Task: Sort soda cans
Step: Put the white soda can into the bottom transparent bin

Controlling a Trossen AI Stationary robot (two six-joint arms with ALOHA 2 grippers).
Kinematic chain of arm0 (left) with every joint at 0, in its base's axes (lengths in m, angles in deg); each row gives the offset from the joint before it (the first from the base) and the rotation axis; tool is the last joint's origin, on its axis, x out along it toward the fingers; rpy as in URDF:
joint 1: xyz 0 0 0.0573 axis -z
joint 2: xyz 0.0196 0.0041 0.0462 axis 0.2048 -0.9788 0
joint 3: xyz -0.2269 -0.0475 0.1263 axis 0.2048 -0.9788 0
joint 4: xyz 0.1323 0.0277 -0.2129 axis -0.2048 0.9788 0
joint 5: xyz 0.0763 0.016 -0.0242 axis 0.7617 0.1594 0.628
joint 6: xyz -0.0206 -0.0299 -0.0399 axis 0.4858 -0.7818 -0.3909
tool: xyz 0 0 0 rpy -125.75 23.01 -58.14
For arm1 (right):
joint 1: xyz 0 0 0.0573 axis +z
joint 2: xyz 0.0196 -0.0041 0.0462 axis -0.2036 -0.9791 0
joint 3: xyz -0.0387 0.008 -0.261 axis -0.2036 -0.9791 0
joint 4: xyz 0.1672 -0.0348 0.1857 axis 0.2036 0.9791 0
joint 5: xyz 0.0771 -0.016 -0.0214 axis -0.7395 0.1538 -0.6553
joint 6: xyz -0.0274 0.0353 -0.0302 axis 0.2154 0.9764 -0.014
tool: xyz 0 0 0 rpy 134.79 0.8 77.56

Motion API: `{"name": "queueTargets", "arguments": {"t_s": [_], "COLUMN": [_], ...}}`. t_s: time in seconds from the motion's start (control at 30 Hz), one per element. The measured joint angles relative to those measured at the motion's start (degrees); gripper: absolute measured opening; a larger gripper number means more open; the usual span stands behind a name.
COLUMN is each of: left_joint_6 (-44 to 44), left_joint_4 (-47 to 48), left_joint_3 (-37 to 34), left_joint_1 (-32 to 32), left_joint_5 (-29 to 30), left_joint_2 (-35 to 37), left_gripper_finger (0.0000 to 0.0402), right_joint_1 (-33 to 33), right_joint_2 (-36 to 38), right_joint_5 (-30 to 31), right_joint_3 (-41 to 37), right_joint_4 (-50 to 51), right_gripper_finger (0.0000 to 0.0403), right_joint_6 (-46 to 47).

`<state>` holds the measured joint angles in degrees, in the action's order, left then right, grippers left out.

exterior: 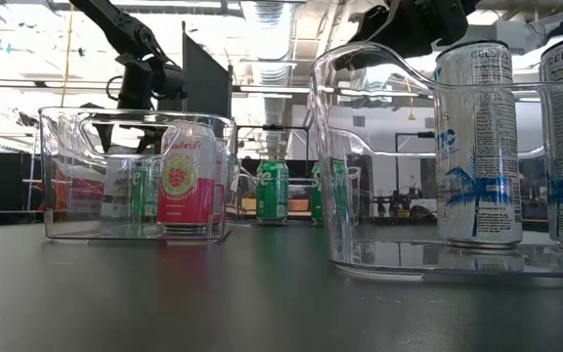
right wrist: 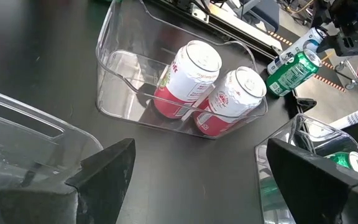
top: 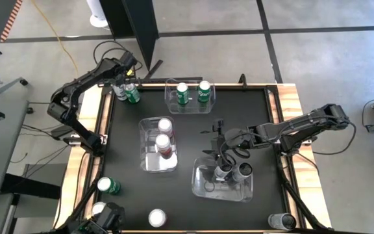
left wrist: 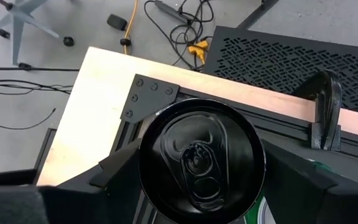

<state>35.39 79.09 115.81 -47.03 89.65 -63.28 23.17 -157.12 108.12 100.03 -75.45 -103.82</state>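
Both arms point(top: 83, 97) reach over table point(top: 128, 195).

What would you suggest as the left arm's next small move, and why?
Probably lift straight up, once the grip is firm: the left gripper sits around a dark-topped can at the table's corner, with a green can close beside it that a sideways pull might knock. The right gripper hangs open over the table between the clear bins.
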Motion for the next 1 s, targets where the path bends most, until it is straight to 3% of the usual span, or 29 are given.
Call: {"name": "queueTargets", "arguments": {"t_s": [1.0], "left_joint_6": [0.39], "left_joint_4": [4.32], "left_joint_3": [-0.06], "left_joint_1": [2.7], "left_joint_5": [-0.8], "left_joint_2": [1.02], "left_gripper_finger": [0.0263], "right_joint_1": [0.0], "right_joint_2": [0.0], "right_joint_5": [0.0], "right_joint_3": [0.02], "right_joint_4": [0.0], "right_gripper_finger": [0.0379], "right_joint_6": [0.0]}}
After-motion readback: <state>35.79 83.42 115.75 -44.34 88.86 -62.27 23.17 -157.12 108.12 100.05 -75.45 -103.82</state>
